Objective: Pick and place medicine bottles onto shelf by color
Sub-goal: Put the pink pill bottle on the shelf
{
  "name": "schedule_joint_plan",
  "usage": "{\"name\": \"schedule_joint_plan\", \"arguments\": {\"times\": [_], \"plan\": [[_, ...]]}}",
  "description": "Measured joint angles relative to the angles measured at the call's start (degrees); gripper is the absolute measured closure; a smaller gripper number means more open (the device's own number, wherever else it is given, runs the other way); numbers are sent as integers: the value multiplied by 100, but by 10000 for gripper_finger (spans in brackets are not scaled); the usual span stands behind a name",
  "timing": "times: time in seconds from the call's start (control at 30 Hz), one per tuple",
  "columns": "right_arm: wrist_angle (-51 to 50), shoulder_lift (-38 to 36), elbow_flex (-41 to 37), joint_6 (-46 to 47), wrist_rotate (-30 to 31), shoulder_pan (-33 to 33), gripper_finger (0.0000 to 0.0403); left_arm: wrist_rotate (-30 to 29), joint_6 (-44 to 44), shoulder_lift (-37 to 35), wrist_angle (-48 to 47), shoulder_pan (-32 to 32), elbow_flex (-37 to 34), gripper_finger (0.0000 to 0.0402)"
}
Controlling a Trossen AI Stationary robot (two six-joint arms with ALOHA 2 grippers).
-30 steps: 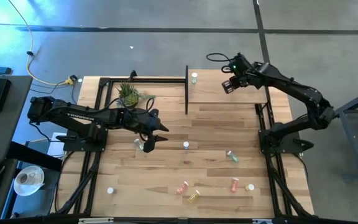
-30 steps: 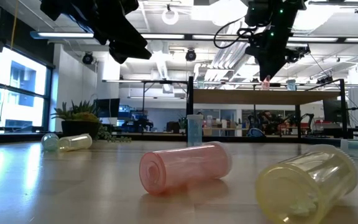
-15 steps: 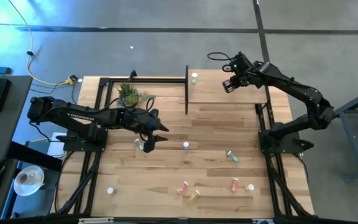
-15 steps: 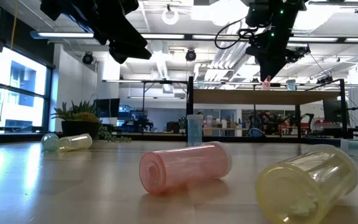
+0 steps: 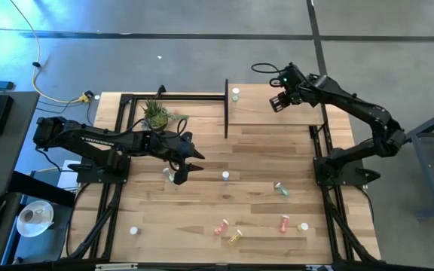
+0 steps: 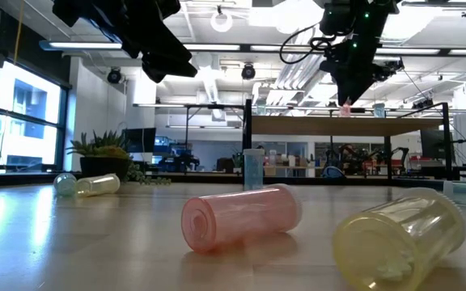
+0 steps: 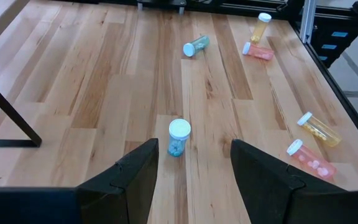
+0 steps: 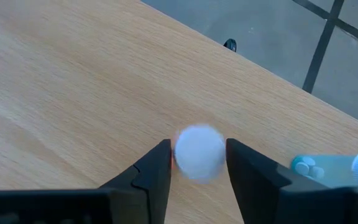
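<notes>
the right gripper point(image 5: 276, 104) is over the shelf point(image 5: 292, 113), a light wood board on a black frame at the far side of the table point(image 5: 247, 218). in the right wrist view its two fingers point(image 8: 152, 168) stand on either side of a white bottle cap point(image 8: 199, 152), very close to it; whether they press on the cap or have just let go i cannot tell. the low view shows an orange-red bottle point(image 6: 345, 107) upright on the shelf right under this gripper. a teal bottle point(image 8: 328, 169) stands upright on the shelf nearby, and another white-capped bottle point(image 5: 235, 94) stands at the shelf's far left corner.

the left gripper point(image 5: 184, 159) hangs over the middle of the table with its fingers point(image 7: 132, 180) apart and nothing between them. ahead of it a teal bottle with a white cap point(image 7: 178, 137) stands upright on the planks.

more bottles are scattered on the table: a teal one lying down point(image 5: 280, 189), an orange-red one point(image 5: 284, 223), a second orange-red one point(image 5: 221, 226) beside a yellow one point(image 5: 234, 237), and a white one point(image 5: 134, 231) near the front left. a small potted plant point(image 5: 157, 114) sits at the far left.
</notes>
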Motion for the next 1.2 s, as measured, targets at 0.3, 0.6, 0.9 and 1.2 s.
{"name": "schedule_joint_plan", "arguments": {"times": [0.3, 0.6, 0.9, 1.2], "plan": [[0, 0, 0, 0, 92, 0, 255, 0, 1, 0, 2, 0, 0, 209], [-4, 0, 0, 0, -111, 0, 273, 0, 2, 0, 0, 0, -2, 209], [-8, 0, 0, 58, -89, 0, 302, 0, 2, 0, 0, 0, -2, 209], [52, 0, -2, 61, 330, 0, 300, 2, 0, 0, 0, 0, 0, 209]]}}
